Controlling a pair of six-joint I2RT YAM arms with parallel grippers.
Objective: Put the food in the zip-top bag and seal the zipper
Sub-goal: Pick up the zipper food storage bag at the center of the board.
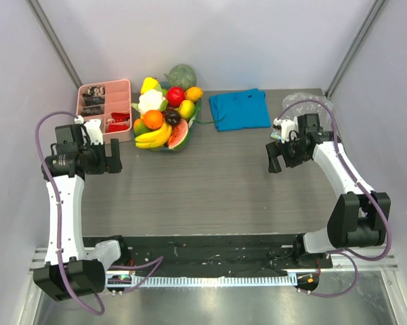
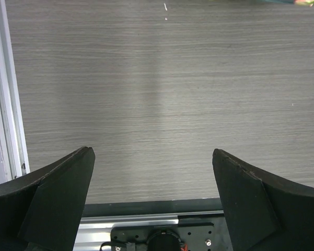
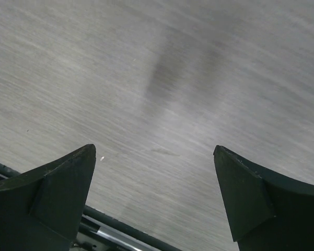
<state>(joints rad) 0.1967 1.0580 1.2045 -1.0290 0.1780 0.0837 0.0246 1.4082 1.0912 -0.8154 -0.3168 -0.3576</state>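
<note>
The food is heaped at the back left of the table: a yellow banana bunch (image 1: 154,138), an orange (image 1: 152,119), a red apple (image 1: 175,95), a dark plum (image 1: 172,116) and a lemon (image 1: 187,108). The clear zip-top bag (image 1: 307,103) lies crumpled at the back right, partly behind the right arm; I cannot make out its zipper. My left gripper (image 1: 113,162) (image 2: 152,151) hovers open over bare table, left of the pile. On the right, below the bag, my right gripper (image 1: 277,161) (image 3: 154,147) is open too. Neither holds anything.
A white cauliflower (image 1: 150,101), a watermelon slice (image 1: 180,135) and a green melon (image 1: 182,76) share the pile. A pink compartment tray (image 1: 105,107) stands at the back left. A folded blue cloth (image 1: 239,109) lies at the back centre. White walls enclose the table.
</note>
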